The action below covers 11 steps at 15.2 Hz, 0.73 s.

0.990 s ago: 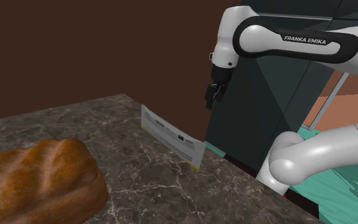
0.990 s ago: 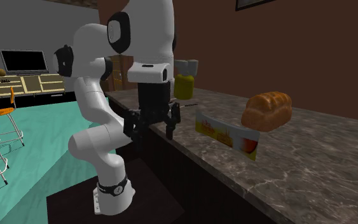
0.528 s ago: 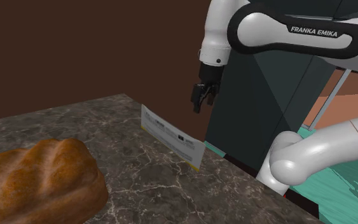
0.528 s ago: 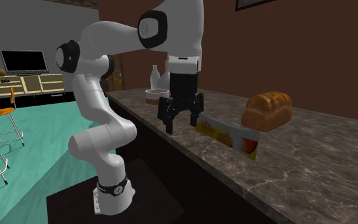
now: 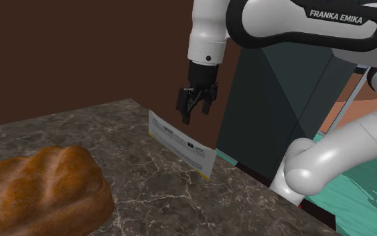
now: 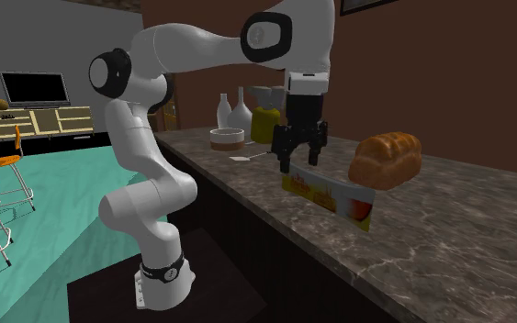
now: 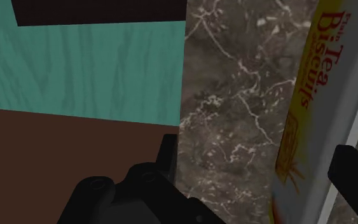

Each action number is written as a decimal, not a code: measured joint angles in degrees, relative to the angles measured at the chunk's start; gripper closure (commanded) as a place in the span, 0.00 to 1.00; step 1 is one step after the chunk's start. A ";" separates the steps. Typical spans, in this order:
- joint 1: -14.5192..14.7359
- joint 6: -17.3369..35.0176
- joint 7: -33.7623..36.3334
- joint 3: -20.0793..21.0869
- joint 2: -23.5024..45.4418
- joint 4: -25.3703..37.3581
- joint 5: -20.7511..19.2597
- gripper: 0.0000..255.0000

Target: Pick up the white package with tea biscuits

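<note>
The tea biscuit package (image 5: 180, 142) is a thin white pack with yellow edging, standing on its long edge near the dark marble counter's (image 5: 100, 127) front edge. Its printed face (image 6: 330, 194) shows yellow and orange in the second exterior view. My black gripper (image 5: 188, 115) hangs open just above the package's end nearer the jars, pointing down (image 6: 297, 165). In the wrist view the package (image 7: 304, 108) lies below, between the spread fingers (image 7: 168, 153) and closer to one of them; neither finger touches it.
A brown bread loaf (image 5: 43, 191) lies on the counter behind the package (image 6: 387, 158). Bottles (image 6: 231, 112), a yellow-green jar (image 6: 265, 124) and a small bowl (image 6: 227, 139) stand at the counter's far end. A teal floor (image 6: 54, 220) lies beyond the counter edge.
The arm has swung from beside the counter to over it, bringing the gripper above the package's end. The fingers stay open. The package has not moved.
</note>
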 measured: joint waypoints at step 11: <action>0.05 4.70 8.21 6.83 6.37 2.48 0.71 0.00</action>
